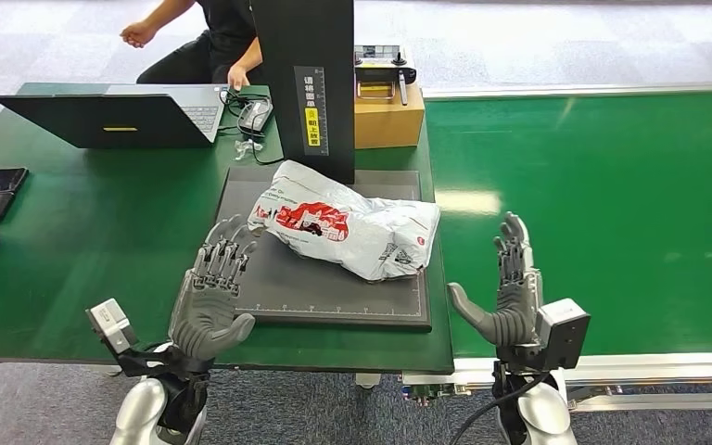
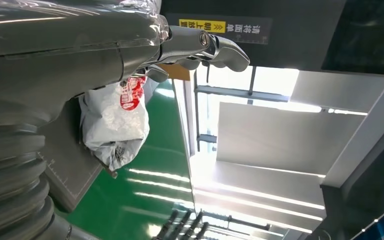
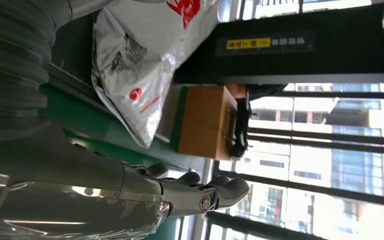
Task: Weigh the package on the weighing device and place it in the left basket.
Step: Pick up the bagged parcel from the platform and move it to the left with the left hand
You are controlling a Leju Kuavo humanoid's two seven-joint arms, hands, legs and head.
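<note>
A white plastic package [image 1: 348, 225] with red print lies on the dark grey weighing platform [image 1: 334, 287], in front of the black upright column [image 1: 306, 83]. My left hand [image 1: 215, 292] hovers open over the platform's left edge, just left of the package and not touching it. My right hand [image 1: 512, 295] stands open over the green belt, to the right of the package with a gap between them. The package [image 2: 112, 122] appears beyond my left hand [image 2: 130, 45] in the left wrist view, and the package [image 3: 140, 65] lies past my right hand [image 3: 130, 195] in the right wrist view.
An open laptop [image 1: 116, 111] sits at the back left with cables and a mouse [image 1: 253, 116] beside it. A brown cardboard box [image 1: 387, 116] stands behind the column. A person [image 1: 209, 42] sits beyond the table. The green conveyor belt [image 1: 603, 204] runs to the right.
</note>
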